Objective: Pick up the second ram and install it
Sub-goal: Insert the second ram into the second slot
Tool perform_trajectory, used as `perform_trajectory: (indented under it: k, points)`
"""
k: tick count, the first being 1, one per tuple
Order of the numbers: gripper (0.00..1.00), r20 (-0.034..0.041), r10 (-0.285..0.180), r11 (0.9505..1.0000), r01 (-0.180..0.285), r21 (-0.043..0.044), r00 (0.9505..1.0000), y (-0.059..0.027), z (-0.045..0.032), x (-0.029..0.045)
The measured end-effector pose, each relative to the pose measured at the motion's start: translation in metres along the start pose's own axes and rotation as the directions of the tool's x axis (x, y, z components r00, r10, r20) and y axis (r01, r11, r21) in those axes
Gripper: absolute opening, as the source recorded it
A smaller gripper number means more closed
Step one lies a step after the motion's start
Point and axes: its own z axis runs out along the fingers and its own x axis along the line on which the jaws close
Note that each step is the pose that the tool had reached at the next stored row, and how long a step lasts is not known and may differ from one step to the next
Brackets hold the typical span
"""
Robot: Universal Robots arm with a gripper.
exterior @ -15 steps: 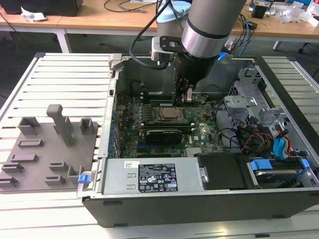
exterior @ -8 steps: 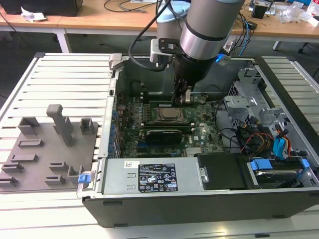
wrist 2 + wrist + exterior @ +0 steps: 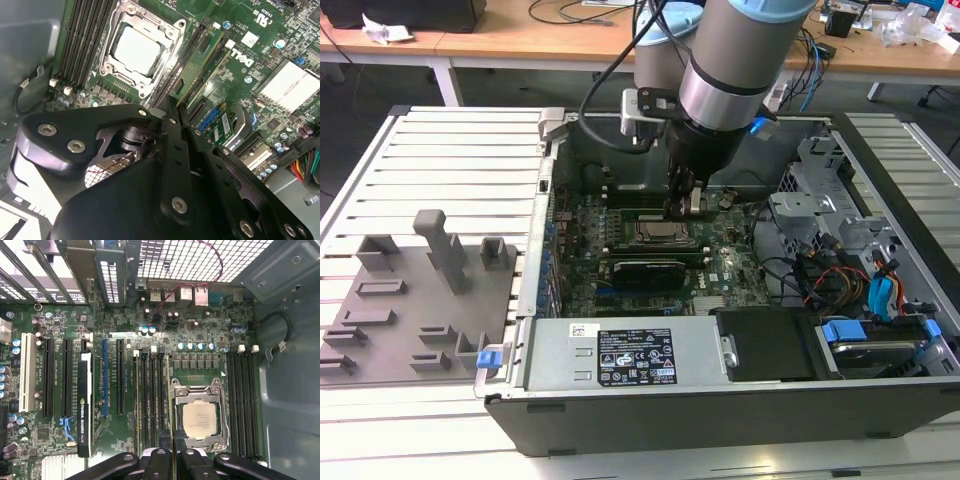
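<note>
My gripper [image 3: 682, 207] reaches down into the open computer case [image 3: 525, 300], just over the CPU socket [image 3: 660, 233]. In both wrist views the black fingers [image 3: 172, 130] [image 3: 159, 460] stand close together, shut on the second ram [image 3: 196, 65], a thin green stick that runs away from the fingertips. It lies along the black memory slots [image 3: 150, 400] between the CPU socket [image 3: 200, 417] and the expansion slots. I cannot tell whether it sits in a slot. A similar green stick [image 3: 216, 67] stands right beside it.
A black graphics card [image 3: 645, 270] sits in front of the socket. More memory slots [image 3: 242, 400] line the socket's other side. The power supply [image 3: 620, 360], the drive bay with coloured cables [image 3: 850, 275] and the case walls close in. A grey fixture block [image 3: 420, 290] lies at the exterior view's left.
</note>
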Motion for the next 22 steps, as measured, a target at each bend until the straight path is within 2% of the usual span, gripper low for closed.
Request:
perform_trajectory:
  k: [22]
  points:
    - [0.13,0.0000,0.000,1.0000,0.000,0.0001,1.0000,-0.0022,0.0196,0.0030]
